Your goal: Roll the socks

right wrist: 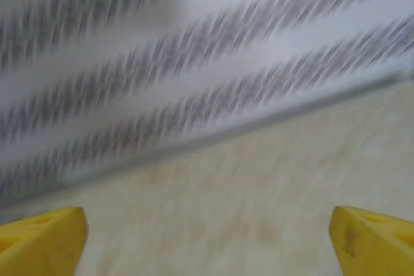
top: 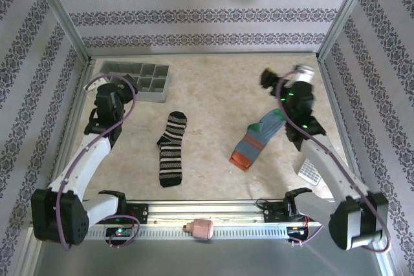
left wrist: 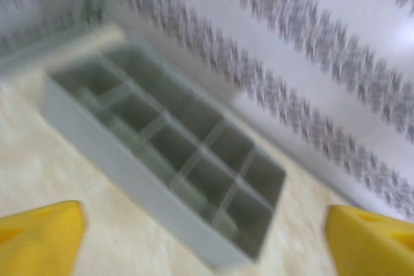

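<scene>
The black sock with thin white stripes (top: 173, 149) lies flat and lengthwise left of the table's middle. The blue-grey striped sock (top: 257, 139), teal toe far and orange-red cuff near, lies slanted on the right. My left gripper (top: 127, 84) hovers at the back left near the grey tray, its yellow fingertips (left wrist: 40, 234) spread wide with nothing between them. My right gripper (top: 268, 77) is raised at the back right, beyond the blue-grey sock's toe, its fingertips (right wrist: 372, 240) also wide apart over bare table. Both wrist views are blurred.
A grey divided tray (top: 136, 79) (left wrist: 129, 172) sits at the back left corner. A small white gridded item (top: 310, 171) lies by the right arm. A pink object (top: 202, 228) rests on the front rail. Patterned walls enclose the table on three sides.
</scene>
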`<state>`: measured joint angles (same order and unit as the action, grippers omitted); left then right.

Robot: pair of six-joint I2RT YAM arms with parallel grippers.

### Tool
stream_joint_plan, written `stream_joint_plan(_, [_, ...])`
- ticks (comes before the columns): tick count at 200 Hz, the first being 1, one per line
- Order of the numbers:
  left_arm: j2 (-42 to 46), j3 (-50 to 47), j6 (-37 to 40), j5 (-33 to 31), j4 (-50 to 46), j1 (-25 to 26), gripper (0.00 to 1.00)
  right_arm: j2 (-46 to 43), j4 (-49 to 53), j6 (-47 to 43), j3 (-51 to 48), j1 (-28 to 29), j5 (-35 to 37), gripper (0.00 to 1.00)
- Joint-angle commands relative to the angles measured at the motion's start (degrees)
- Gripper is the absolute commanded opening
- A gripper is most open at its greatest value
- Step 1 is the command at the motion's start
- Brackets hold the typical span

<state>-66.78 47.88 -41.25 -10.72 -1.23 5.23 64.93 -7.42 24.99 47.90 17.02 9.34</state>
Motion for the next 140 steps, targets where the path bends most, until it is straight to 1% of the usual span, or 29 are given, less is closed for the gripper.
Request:
stream_joint_plan(1, [-3.86, 0.33, -12.89, 14.97, -22.67, 4.83, 0.73, 4.04, 17.28, -5.77, 5.08, 9.95, -3.52, 0.80])
stream_joint_plan(10, [-4.74, -0.45, -14.67, 16.89, -22.93, 8.42, 0.60, 5.57, 18.95, -6.71, 5.47, 13.01, -4.58, 0.72])
stream_joint_plan(22, [-6.62, -0.67, -16.28, 18.68, -23.02, 12.48, 0.48, 6.80, 19.15, -8.40, 4.85, 17.03, -6.63, 0.62])
stream_joint_plan(27, [-7.53, -0.58, -16.71, 18.70, -22.94, 13.95, 0.44, 7.08, 18.88, -9.03, 4.47, 18.77, -6.93, 0.58])
stream_joint_plan(36, [-9.20, -0.67, -17.45, 18.59, -21.92, 15.87, 0.38, 7.49, 18.25, -9.53, 3.66, 21.22, -8.03, 0.55])
stream_joint_plan(52, [-13.26, -0.77, -18.81, 20.85, -18.11, 16.89, 0.28, 8.62, 16.43, -8.95, 2.18, 22.59, -14.50, 0.50])
stream_joint_plan(61, [-16.71, 0.37, -18.31, 22.09, -17.68, 16.93, 0.26, 9.47, 16.02, -8.88, 1.72, 23.31, -17.18, 0.46])
stream_joint_plan(65, [-18.33, 1.30, -17.64, 22.57, -18.01, 16.91, 0.23, 9.86, 15.97, -9.09, 1.60, 23.56, -18.07, 0.44])
stream_joint_plan(78, [-23.24, 3.58, -15.25, 23.34, -19.72, 16.91, 0.19, 10.88, 16.09, -9.76, 1.22, 24.31, -20.10, 0.41])
stream_joint_plan(106, [-29.64, 3.65, -14.80, 25.64, -15.38, 16.91, 0.15, 10.52, 15.38, -10.87, -0.18, 24.87, -22.83, 0.43])
stream_joint_plan(117, [-32.45, 5.19, -13.60, 26.51, -14.62, 17.06, 0.12, 9.91, 15.04, -11.77, -0.96, 25.06, -23.70, 0.44])
stream_joint_plan(140, [-37.71, 8.96, -12.51, 28.18, -13.54, 17.87, 0.12, 8.05, 13.70, -15.86, -3.57, 25.36, -25.26, 0.44])
